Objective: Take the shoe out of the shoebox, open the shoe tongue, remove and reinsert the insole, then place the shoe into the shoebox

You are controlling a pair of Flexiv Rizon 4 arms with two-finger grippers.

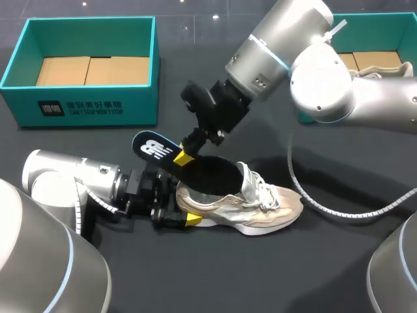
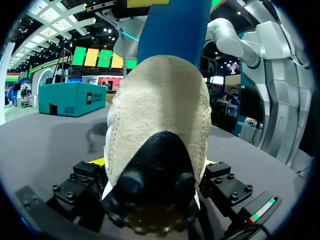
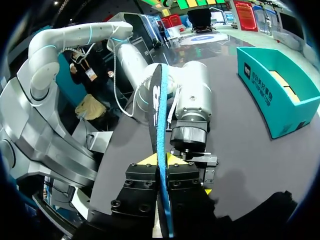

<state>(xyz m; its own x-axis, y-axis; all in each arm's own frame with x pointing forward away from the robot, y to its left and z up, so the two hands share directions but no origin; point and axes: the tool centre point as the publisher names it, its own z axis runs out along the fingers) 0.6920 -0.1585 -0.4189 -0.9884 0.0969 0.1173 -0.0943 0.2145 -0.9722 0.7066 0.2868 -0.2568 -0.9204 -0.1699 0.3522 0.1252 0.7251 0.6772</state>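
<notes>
The shoe (image 1: 254, 205), a beige and silver trainer, lies on its sole on the dark tabletop (image 1: 215, 274). The left pincer (image 1: 174, 212) sits at the shoe's heel end, low to the tabletop, and pinches the heel from both sides. In the left wrist view the padded heel (image 2: 160, 135) fills the space between the finger blocks, with the blue underside of the insole (image 2: 172, 30) rising above it.

The right pincer (image 1: 184, 156) hangs above the shoe's heel and is clamped on the insole (image 1: 212, 173), one yellow tip on each face. In the right wrist view the insole (image 3: 161, 125) stands edge-on between the pressed fingertips (image 3: 148, 160). The insole's front end dips into the shoe's opening, behind the raised tongue and laces. Its logo end tilts up and away, past the heel.

A teal shoebox (image 1: 91, 104) stands open beyond the shoe's heel end, well apart from it. A second shoebox (image 1: 374, 29) stands beyond the toe end, partly hidden by the right arm. A white cable (image 1: 339, 208) hangs from the right arm above the tabletop.
</notes>
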